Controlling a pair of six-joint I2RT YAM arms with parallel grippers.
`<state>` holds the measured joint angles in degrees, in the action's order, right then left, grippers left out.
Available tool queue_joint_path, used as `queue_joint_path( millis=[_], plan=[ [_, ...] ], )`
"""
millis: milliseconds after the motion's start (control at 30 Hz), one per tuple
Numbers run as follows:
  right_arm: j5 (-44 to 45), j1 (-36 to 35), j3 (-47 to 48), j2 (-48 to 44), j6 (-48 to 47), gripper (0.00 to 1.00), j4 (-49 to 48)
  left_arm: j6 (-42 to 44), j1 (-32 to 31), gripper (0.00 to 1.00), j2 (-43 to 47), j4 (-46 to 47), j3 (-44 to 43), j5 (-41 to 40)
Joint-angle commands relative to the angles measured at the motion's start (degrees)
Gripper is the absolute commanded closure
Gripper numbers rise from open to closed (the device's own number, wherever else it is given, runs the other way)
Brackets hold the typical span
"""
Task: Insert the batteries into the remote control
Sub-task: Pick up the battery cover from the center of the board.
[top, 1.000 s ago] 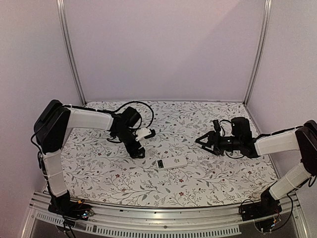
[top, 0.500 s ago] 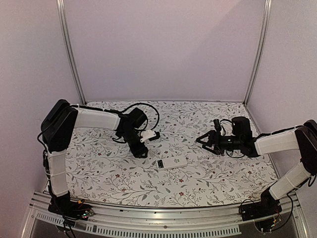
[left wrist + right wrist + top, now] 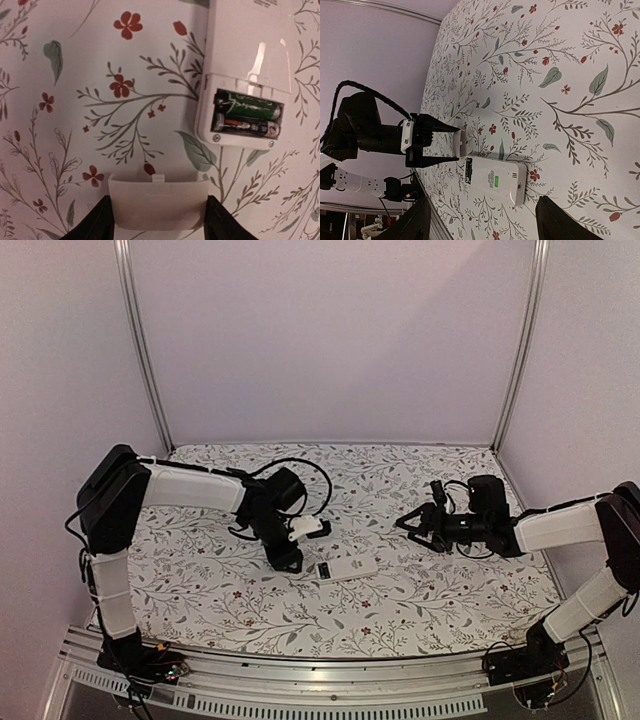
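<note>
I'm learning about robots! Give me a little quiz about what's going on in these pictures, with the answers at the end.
1. True or false: the remote control is still empty inside.
2. What sits between the jaws of the left gripper? A) a pencil B) the white cover plate C) nothing
3. Which gripper holds nothing?

Key
1. False: both batteries lie in its open back.
2. B.
3. The right gripper, its jaws apart and empty.
</note>
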<state>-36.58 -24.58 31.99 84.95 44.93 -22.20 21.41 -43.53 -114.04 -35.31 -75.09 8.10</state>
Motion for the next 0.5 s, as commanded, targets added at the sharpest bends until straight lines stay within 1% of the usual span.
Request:
queue_joint_path(
  millis=[0, 167, 467],
  plan=[
    [-0.6, 0.4, 0.7, -0.2, -1.0, 0.27, 0.3, -0.5, -3.7, 0.44, 4.0, -0.1, 2.5, 2.5],
    [-1.0, 0.4, 0.8, -0.1, -0.8, 0.27, 0.4, 0.3, -6.1, 0.44, 5.8, 1.7, 3.3, 3.2],
    [-1.3, 0.3, 0.5, -0.3, -0.7, 0.25, 0.4, 1.7, -8.1, 0.45, 2.5, 1.7, -1.8, 4.1]
  ],
)
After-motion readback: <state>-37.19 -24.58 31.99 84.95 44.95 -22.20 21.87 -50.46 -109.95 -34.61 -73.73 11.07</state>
